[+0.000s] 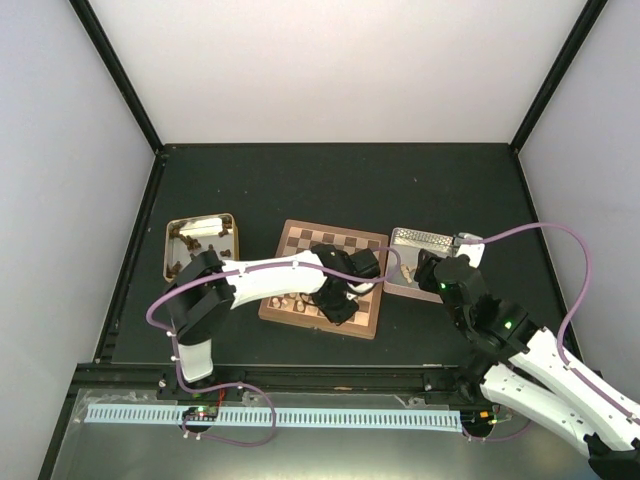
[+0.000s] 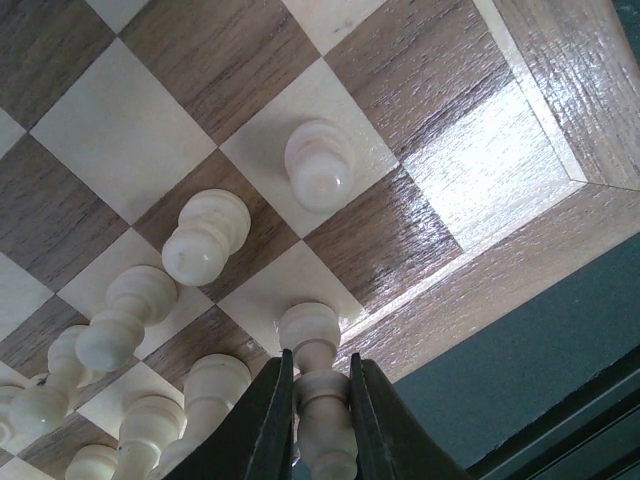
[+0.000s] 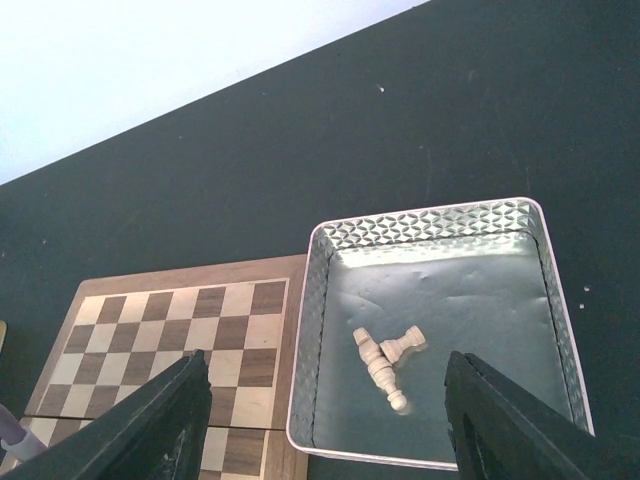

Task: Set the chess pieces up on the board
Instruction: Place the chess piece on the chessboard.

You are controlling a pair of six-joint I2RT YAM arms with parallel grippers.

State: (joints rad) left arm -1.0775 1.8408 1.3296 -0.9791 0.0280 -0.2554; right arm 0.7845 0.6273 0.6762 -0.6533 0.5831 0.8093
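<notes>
**Ana:** The left gripper (image 2: 321, 362) is clamped tight on the stem of a pale chessman (image 2: 310, 328). The piece is upright, base down over a light square in the edge row of the board (image 2: 560, 90), close to a corner.

**Ben:** Is the base seated?

**Ana:** The wrist view cannot settle that. The arm would do best to lower straight down until the piece rests, then part its jaws only slightly. A neighbouring pale man (image 2: 215, 385) stands just beside one finger, so a wide release or a sideways exit could topple it. A straight lift is the safe way out.

**Ben:** And past it?

**Ana:** The pale pawns (image 2: 318, 165) stand upright in the next row, one to a square. The squares between the held piece and the corner are bare.

**Ben:** The other arm?

**Ana:** The right gripper (image 3: 325, 357) hangs with its jaws spread wide, holding nothing. It is above the metal tin (image 3: 430, 218) just right of the board. Two pale pieces (image 3: 385, 365) lie on their sides there, touching, so it should close across one stem only.

**Ben:** Farthest off?

**Ana:** A second tin (image 1: 200, 220) left of the board holds the dark pieces (image 1: 185, 262), which are not yet set out.
</notes>
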